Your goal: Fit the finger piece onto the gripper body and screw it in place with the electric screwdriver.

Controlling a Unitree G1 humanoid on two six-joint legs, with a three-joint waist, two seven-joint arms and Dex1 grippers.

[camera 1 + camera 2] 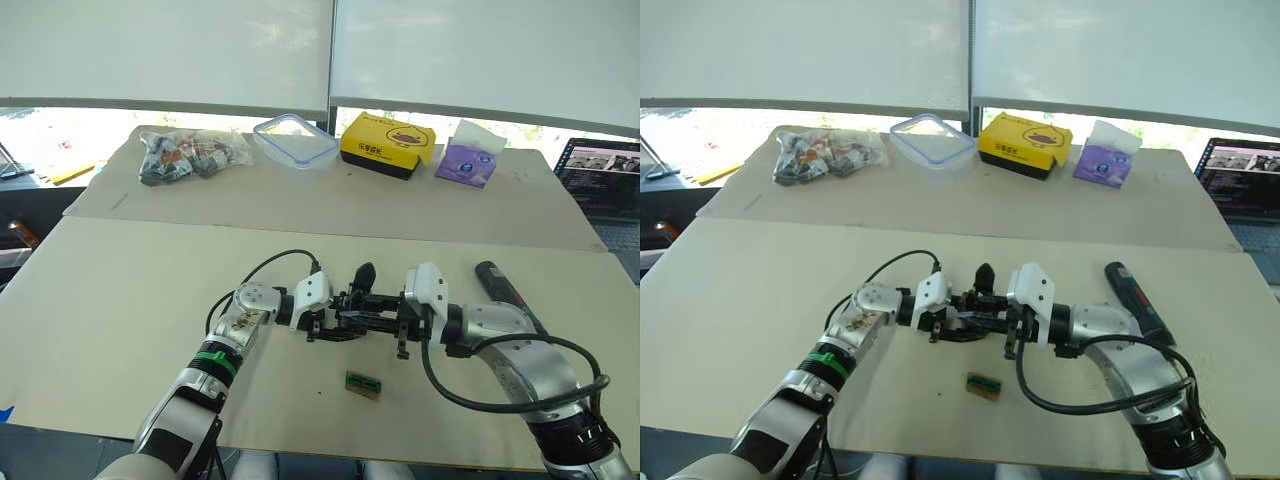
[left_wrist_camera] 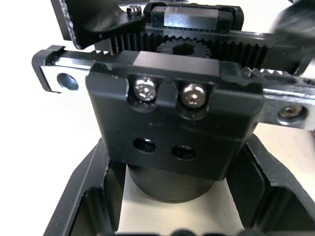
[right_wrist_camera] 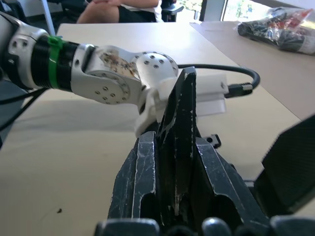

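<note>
The gripper body (image 1: 352,303) is a chunky black block with a pointed finger sticking up, held just above the table's middle. The left wrist view shows its toothed rails and two screws (image 2: 172,123). My left gripper (image 1: 325,322) is shut on it, with its fingers (image 2: 83,196) flanking the round base. The finger piece (image 3: 179,118), a black wedge, is clamped in my right gripper (image 1: 388,320), which meets the body from the right. The electric screwdriver (image 1: 503,284) lies on the table behind my right arm.
A small green-and-tan block (image 1: 363,385) lies near the front edge. On the back table sit a bag of parts (image 1: 190,155), a clear container (image 1: 295,140), a yellow box (image 1: 388,145) and a purple pack (image 1: 467,160). A laptop (image 1: 605,180) stands far right. A seated person (image 3: 123,10) is beyond.
</note>
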